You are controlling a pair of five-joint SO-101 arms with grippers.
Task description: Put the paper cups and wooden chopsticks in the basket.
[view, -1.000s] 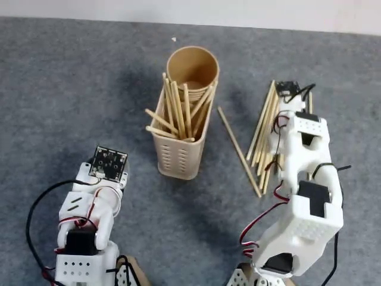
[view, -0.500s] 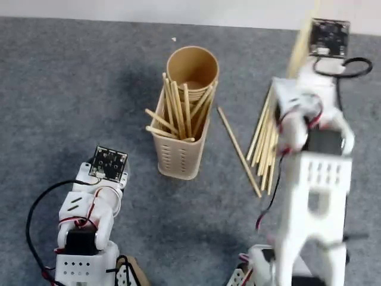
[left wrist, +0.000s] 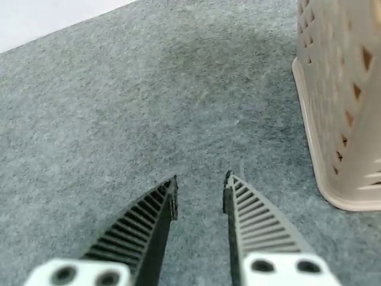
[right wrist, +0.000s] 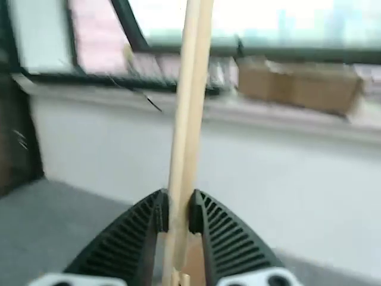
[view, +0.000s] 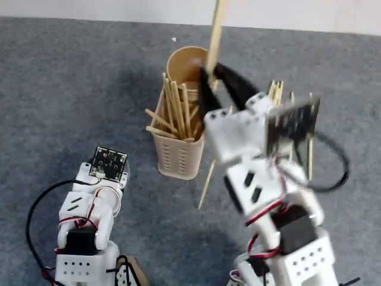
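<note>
Now, with our right claw (right wrist: 177, 199) clamped on wooden chopsticks (right wrist: 189, 107) that jut above and below it — the basket (view: 178, 158) just beneath and beside — we should swing their lower tips over its opening, clear of the paper cup (view: 181, 62), before releasing.

Grey counter, pale wall, and a window beyond

A grey felt-like covering (view: 71, 77) spreads over the whole counter, its nap mottled lighter and darker. A tiny white speck (view: 173, 40) lies on it near the far edge, where a pale wall strip (view: 119, 9) meets the counter. The right wrist view looks across the room to a bright window (right wrist: 286, 24) crossed by a dark slanting frame bar (right wrist: 134, 27). A brown cardboard box (right wrist: 297, 89) sits on the sill under the glass, above a plain white wall (right wrist: 286, 179). A dark upright shape (right wrist: 15, 149), too blurred to name, stands at that view's edge.
</note>
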